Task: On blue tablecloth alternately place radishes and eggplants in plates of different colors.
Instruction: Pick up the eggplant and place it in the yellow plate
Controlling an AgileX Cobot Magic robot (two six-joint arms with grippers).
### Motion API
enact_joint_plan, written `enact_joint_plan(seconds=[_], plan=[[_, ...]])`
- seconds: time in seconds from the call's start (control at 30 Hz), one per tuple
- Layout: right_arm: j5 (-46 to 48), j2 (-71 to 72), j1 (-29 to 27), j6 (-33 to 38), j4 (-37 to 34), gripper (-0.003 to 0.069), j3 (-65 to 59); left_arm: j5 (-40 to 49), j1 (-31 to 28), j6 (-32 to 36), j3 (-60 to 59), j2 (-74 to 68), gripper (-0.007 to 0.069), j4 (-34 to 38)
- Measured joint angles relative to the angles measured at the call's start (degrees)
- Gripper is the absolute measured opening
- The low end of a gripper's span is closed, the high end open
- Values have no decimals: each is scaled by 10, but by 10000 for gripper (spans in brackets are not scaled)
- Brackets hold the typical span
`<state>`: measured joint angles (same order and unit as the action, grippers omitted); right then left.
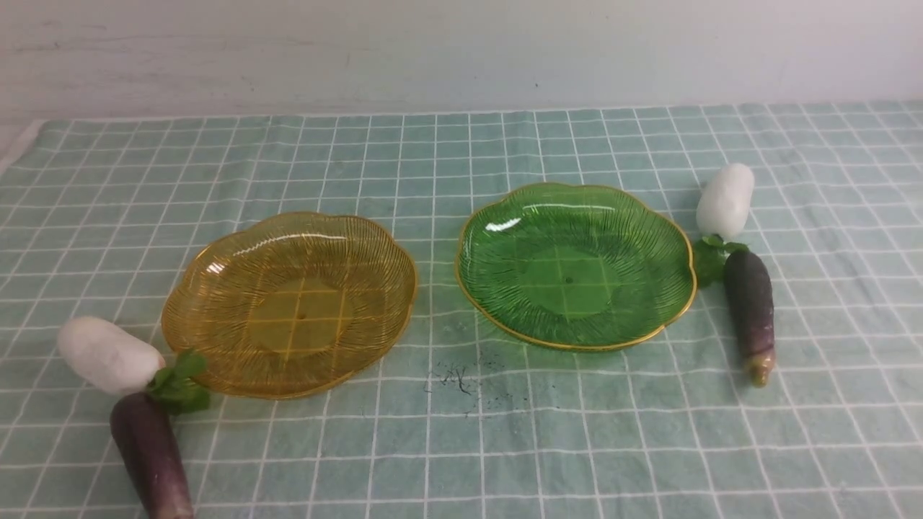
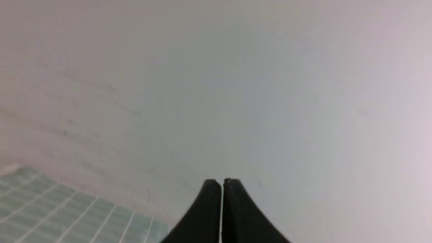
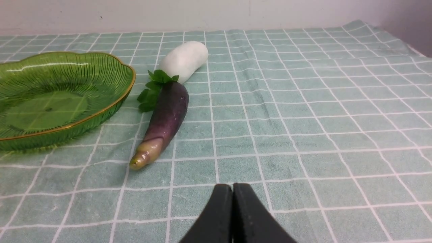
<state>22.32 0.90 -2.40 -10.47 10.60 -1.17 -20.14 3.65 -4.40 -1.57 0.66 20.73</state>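
Observation:
On the blue tablecloth [image 1: 461, 447] an amber-yellow plate [image 1: 216, 281] sits left of centre and a green plate [image 1: 649, 238] right of centre; both hold nothing. A white radish [image 1: 108, 355] and a purple eggplant [image 1: 151, 454] lie at the near left. Another radish [image 1: 725, 200] and eggplant [image 1: 750, 306] lie just right of the green plate. Neither gripper shows in the front view. My left gripper [image 2: 222, 181] is shut and empty, facing the wall. My right gripper [image 3: 233, 185] is shut and empty, low over the cloth, short of the right eggplant [image 3: 165, 118], radish [image 3: 185, 60] and green plate [image 3: 20, 135].
A pale wall [image 1: 461, 50] runs along the far edge of the cloth. A small dark smudge [image 1: 458, 378] marks the cloth in front of the two plates. A corner of the cloth [image 2: 50, 209] shows in the left wrist view.

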Motion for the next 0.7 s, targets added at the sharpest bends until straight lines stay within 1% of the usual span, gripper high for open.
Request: enact_joint_plan(seconds=[0.03,0.1,0.2,0.27,0.37,0.47,0.5,0.53,0.57,0.63,0.7], plan=[[0,0,0,0,0,-15,0,-12,0,-4,4,0,-8,11],[-9,0,0,0,-3,-15,-1,-9,0,-10,26,0,-8,25],[-43,0,0,0,-11,-15,-5,62,0,-12,102,-6,-8,32],[-114,0,0,-11,-27,-15,-6,211,0,-12,196,-56,-8,33],[-182,0,0,-32,-47,-15,-6,397,0,-12,276,-153,-8,25],[-247,0,0,-55,-63,-15,-6,596,0,-12,339,-299,-8,0],[-262,0,0,-56,-64,-15,-6,635,0,-12,351,-346,-8,-9],[-262,0,0,-56,-65,-15,-6,643,0,-12,354,-346,-8,-12],[-280,0,0,-56,-65,-15,-6,692,0,-12,370,-415,-8,-32],[-290,0,0,-56,-66,-15,-6,713,0,-12,381,-479,-8,-53],[-294,0,0,-56,-66,-15,-6,715,0,-12,387,-526,-8,-76]])
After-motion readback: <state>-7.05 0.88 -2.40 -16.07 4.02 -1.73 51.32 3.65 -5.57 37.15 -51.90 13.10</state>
